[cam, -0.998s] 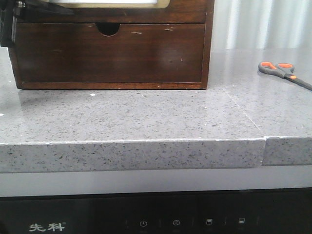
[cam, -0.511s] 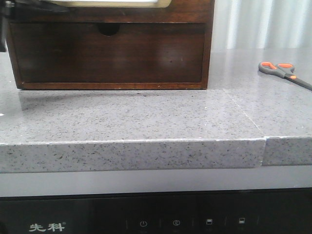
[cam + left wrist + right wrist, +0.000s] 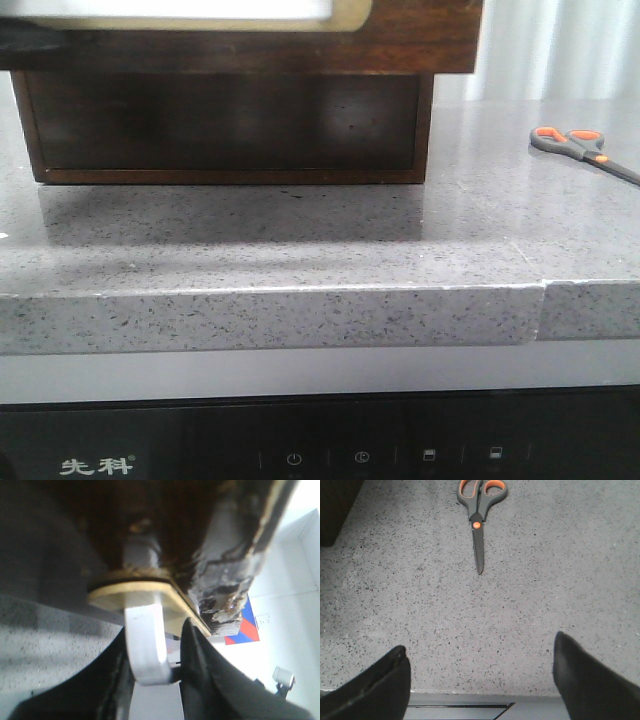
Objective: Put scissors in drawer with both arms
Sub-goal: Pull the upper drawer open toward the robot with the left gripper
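The drawer point(image 3: 410, 30) juts out from the top of the brown cabinet, and its white handle on a cream plate point(image 3: 345, 18) shows along the upper edge of the front view. In the left wrist view my left gripper point(image 3: 152, 652) is shut on the drawer's white handle point(image 3: 145, 630), which is fixed to a cream plate point(image 3: 107, 595). The scissors point(image 3: 580, 146) lie flat on the counter at the far right, apart from the cabinet. My right gripper point(image 3: 480, 675) hangs open over the counter's front edge, with the scissors point(image 3: 479, 515) ahead of it, blades pointing back toward the fingers.
The cabinet's lower plain front point(image 3: 220, 125) lies in the shadow of the drawer above it. The grey speckled counter point(image 3: 280, 240) has a seam point(image 3: 541, 290) at the right. Its front edge point(image 3: 470, 696) is just under the right fingers.
The drawer has slid out toward the camera. Its front now hides the lower drawer's finger notch and throws a shadow on the counter. The scissors have not moved.
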You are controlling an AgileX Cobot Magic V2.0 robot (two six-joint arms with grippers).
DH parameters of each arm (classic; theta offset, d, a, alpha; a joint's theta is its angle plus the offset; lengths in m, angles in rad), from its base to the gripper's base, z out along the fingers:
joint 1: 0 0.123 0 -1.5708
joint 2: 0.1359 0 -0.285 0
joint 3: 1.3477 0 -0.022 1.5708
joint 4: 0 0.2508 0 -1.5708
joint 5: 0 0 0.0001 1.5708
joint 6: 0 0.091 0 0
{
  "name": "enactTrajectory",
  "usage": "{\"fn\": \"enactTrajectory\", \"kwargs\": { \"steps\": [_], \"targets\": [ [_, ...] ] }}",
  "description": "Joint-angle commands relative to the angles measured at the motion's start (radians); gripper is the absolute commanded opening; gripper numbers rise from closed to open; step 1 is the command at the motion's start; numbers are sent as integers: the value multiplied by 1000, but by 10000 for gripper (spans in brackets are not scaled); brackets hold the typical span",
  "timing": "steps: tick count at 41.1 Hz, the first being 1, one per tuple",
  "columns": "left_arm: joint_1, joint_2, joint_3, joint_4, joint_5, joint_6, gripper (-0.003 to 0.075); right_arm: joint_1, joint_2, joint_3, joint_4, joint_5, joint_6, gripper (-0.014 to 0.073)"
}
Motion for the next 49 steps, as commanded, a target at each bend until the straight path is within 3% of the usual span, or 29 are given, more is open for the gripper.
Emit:
{"fn": "enactTrajectory", "kwargs": {
  "steps": [1,7,13,17,28,38,45,49],
  "targets": [
    [-5,-48,-12,-22,93,78,102,-5,3,-30,-6,-60,-8,603],
    [-5,-50,-11,-21,91,78,186,-5,3,-30,-6,-60,-8,603],
    [-5,-50,-11,-21,89,78,407,-5,3,-30,-6,-60,-8,603],
    [-5,-50,-11,-21,89,78,484,-5,3,-30,-6,-60,-8,603],
    [-5,-74,7,7,99,78,490,-5,3,-30,-6,-60,-8,603],
    [-5,-230,79,13,99,40,490,-5,3,-30,-6,-60,-8,603],
    [-5,-356,45,112,64,-35,487,-5,3,-30,-6,-60,-8,603],
    [-5,-404,-24,268,-17,-93,445,-5,3,-30,-6,-60,-8,603]
  ]
}}
